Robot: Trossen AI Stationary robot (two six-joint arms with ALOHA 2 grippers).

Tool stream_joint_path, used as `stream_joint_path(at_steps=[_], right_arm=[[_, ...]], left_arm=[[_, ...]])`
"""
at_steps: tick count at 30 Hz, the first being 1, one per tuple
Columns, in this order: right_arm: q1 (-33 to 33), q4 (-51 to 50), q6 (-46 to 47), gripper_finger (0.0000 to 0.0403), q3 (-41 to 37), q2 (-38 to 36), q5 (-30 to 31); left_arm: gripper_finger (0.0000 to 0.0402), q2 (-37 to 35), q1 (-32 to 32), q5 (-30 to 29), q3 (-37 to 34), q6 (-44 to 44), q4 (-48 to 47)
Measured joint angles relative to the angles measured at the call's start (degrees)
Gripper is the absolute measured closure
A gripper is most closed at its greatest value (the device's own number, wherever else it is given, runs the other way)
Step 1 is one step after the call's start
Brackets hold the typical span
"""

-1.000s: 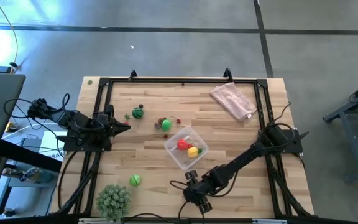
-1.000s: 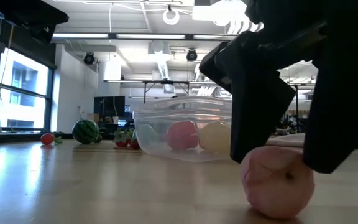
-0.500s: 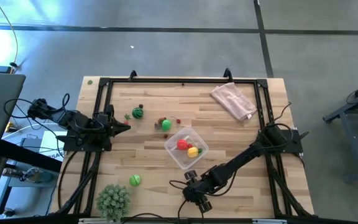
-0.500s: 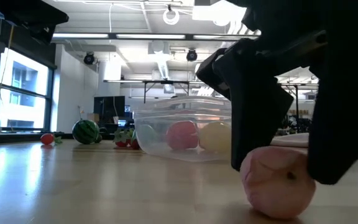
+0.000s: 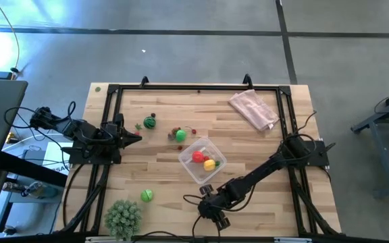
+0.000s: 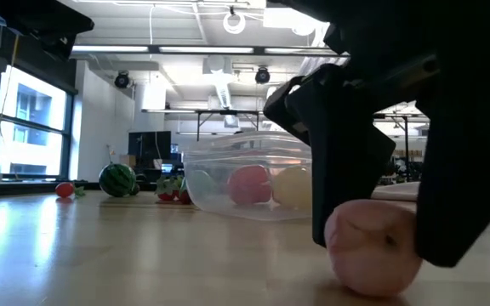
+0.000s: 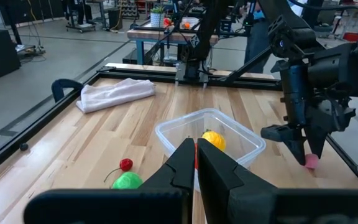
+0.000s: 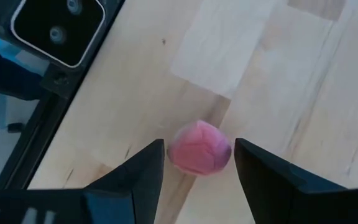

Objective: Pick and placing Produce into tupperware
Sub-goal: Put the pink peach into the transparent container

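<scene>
A: At the tabletop's [image 5: 262,145] near edge, the right gripper [image 8: 197,163] straddled a small pink round toy fruit [image 8: 199,149], jaws wide, unclosed.

B: And next?

A: Probably closing, then lifting toward the clear squarish plastic tupperware [image 5: 202,160] nearby.

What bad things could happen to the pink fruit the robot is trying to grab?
The pink fruit is round and sits on the table between the right gripper fingers, which aren't yet pressing it, so it may roll or squirt out when they close. It also lies close to the table's front edge, so a nudge could send it off. The left gripper waits shut, far away.
</scene>
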Motion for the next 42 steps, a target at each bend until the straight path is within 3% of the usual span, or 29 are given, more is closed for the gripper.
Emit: stream_joint_path(at_steps=[14,25,36,42], right_arm=[[0.0,0.2,-0.3,0.0260,0.0,0.0,-1.8],[0.0,0.2,-0.3,0.0265,0.0,0.0,-1.7],[0.0,-0.4,-1.8,0.0265,0.8,0.0,1.2],[0.0,-7.2,-4.2,0.0265,5.6,0.0,5.6]], left_arm=[[0.0394,0.0,0.0,0.0,0.0,0.0,0.0],[0.0394,0.0,0.0,0.0,0.0,0.0,0.0],[0.0394,0.0,0.0,0.0,0.0,0.0,0.0],[0.0394,0.0,0.0,0.0,0.0,0.0,0.0]])
